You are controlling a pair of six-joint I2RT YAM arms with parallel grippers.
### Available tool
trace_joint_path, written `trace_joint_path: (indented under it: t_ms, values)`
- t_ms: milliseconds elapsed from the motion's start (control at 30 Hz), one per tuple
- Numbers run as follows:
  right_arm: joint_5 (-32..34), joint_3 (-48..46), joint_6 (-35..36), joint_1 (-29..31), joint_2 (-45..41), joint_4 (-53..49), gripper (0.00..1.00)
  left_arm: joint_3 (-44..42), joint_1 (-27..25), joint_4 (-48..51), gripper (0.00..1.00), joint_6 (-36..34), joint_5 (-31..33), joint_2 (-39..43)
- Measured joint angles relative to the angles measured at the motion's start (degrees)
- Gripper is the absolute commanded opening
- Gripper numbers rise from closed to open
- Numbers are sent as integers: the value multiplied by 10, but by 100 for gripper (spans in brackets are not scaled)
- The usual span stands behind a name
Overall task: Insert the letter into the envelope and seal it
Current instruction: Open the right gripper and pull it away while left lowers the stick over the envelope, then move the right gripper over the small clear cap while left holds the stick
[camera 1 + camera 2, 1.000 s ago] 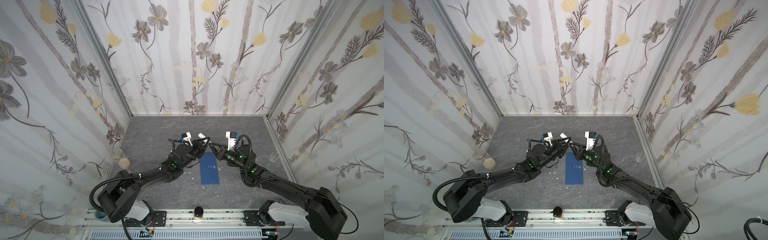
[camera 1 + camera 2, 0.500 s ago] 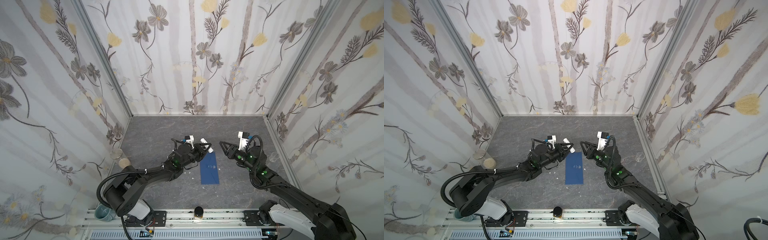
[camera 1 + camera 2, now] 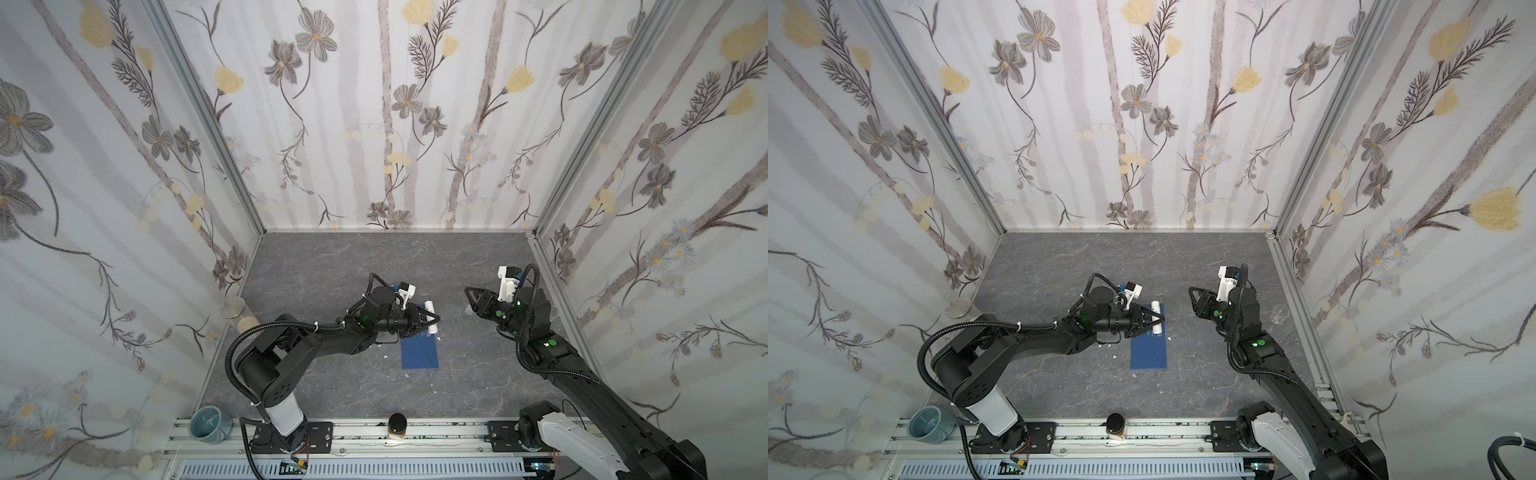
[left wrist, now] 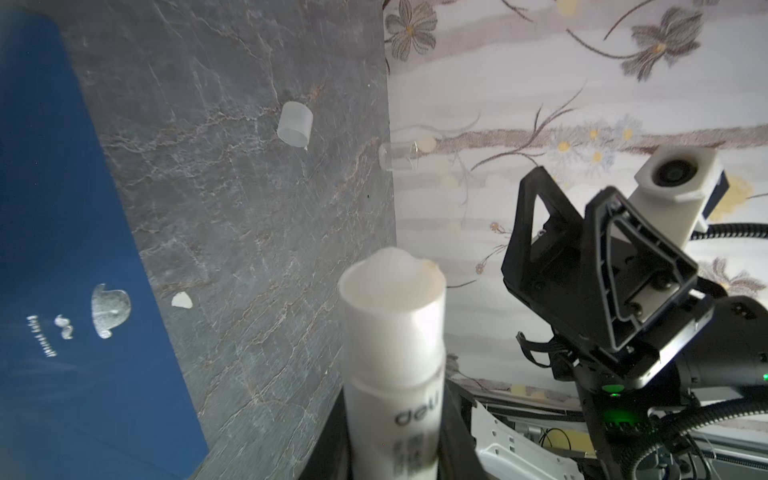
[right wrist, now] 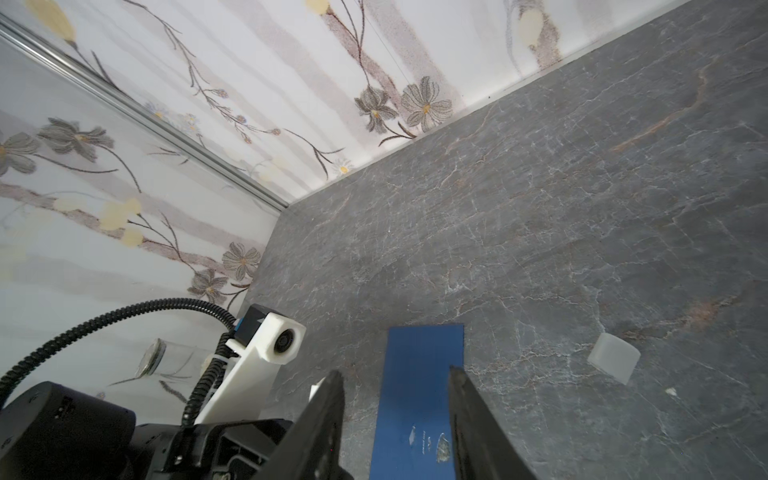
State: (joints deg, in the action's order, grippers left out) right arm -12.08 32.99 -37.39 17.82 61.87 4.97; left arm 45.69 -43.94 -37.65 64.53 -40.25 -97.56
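Setting: a grey marble-patterned tabletop (image 3: 332, 266) closed in on three sides by floral wallpaper walls (image 3: 374, 124).

1. Envelope (image 3: 419, 353) (image 3: 1148, 353). Dark blue and long, it lies flat near the middle of the tabletop with its short ends toward the back wall and the front rail. In the left wrist view we see a small pale printed mark on its face (image 4: 62, 208).

2. Left gripper (image 3: 428, 321) (image 3: 1152, 321). It is clamped on a white glue stick (image 3: 429, 307) (image 3: 1155, 307) over the far end of the envelope. The stick is uncapped, with white glue showing at its open end (image 4: 395, 332). The stick does not touch the paper.

3. Right gripper (image 3: 473, 297) (image 3: 1194, 295). It is released and raised to the right of the envelope, well apart from it. Its fingers (image 5: 324, 419) stand spread with nothing between them.

4. Translucent cap (image 4: 294, 124) (image 5: 613, 361). It lies alone on the tabletop, to the right of the envelope.

5. Clear glass (image 3: 1280, 313) (image 4: 395, 156), close against the right wall.

6. Glass jar with metal lid (image 3: 232, 307) (image 3: 959, 307), close against the left wall.

7. Teal mug (image 3: 210, 422) (image 3: 930, 422), at the left end of the front rail.

8. Dark-lidded jar (image 3: 398, 424) (image 3: 1116, 424), at the middle of the front rail.

9. White scrap (image 4: 182, 300), on the tabletop just beside the envelope's long edge.
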Motion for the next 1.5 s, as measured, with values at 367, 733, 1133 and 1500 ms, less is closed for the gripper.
trace_joint_path:
  t_ms: [367,733,1133,1500]
  values:
    - [-11,23,11,-66,77,-56,53,80,-17,292,0,-259,-21,-29]
    - [3,124,49,-94,226,-153,63,127,-18,336,0,-331,-68,-73]
    - [5,197,55,-96,333,-213,67,187,1,336,0,-359,-120,-125]
    - [12,233,49,-96,390,-266,64,197,12,335,0,-367,-148,-150]
